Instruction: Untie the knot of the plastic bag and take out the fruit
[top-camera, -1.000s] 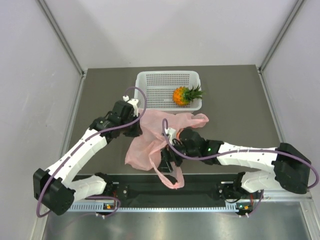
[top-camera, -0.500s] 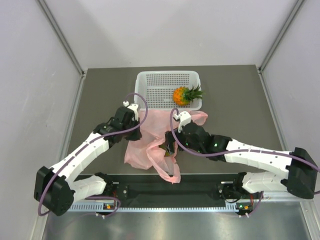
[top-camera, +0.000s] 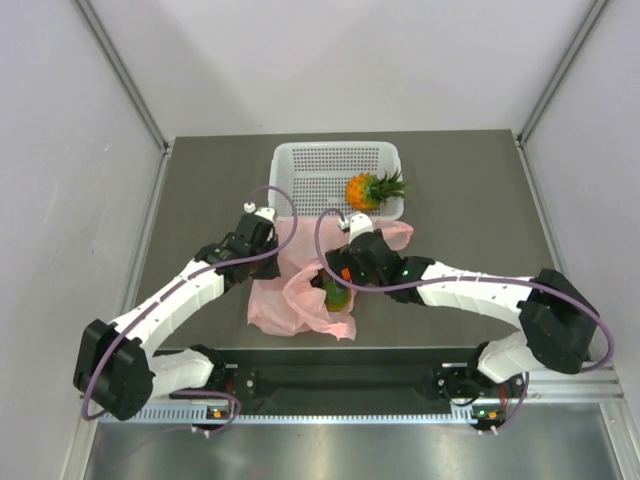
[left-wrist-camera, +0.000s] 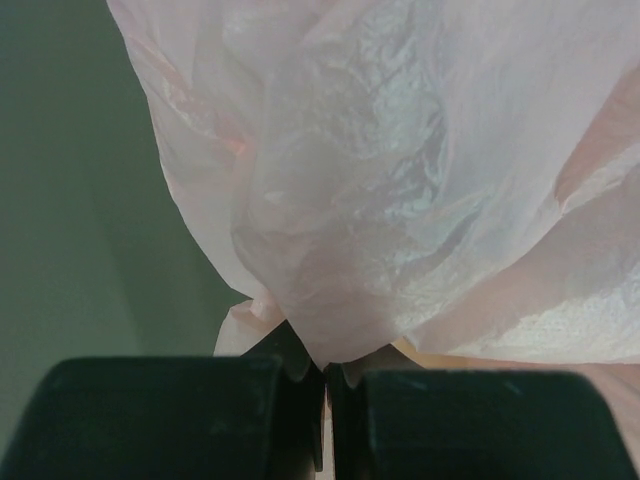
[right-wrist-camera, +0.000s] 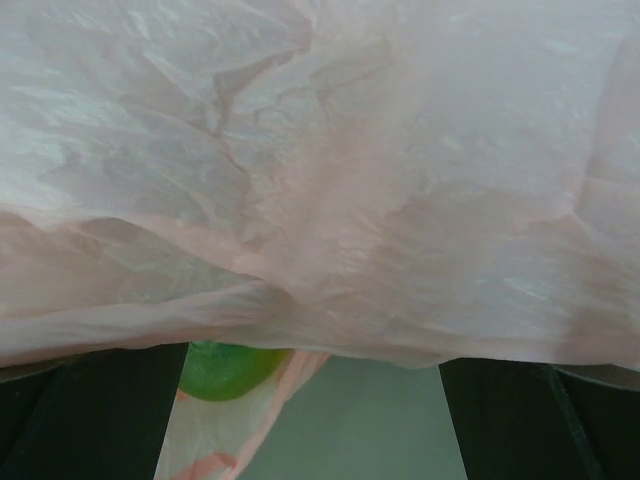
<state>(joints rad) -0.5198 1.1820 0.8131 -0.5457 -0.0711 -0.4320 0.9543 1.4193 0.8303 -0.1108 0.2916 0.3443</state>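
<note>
From above, the right gripper (top-camera: 339, 277) has swung further left than half a second ago and now sits over the mouth of the plastic bag (top-camera: 290, 300), where a green fruit (top-camera: 337, 296) has come into sight. The bag's long loop, which trailed toward the near edge, is now gathered in. The left gripper (top-camera: 271, 251) has barely shifted at the bag's left edge, and the pineapple (top-camera: 368, 190) lies as before in the white basket (top-camera: 300, 165). In the left wrist view the black fingers (left-wrist-camera: 170, 420) are pinched together on a fold of pink film above the table (left-wrist-camera: 60, 200). In the right wrist view the fingers (right-wrist-camera: 100, 410) stand wide apart under draped film, gripping nothing.
</note>
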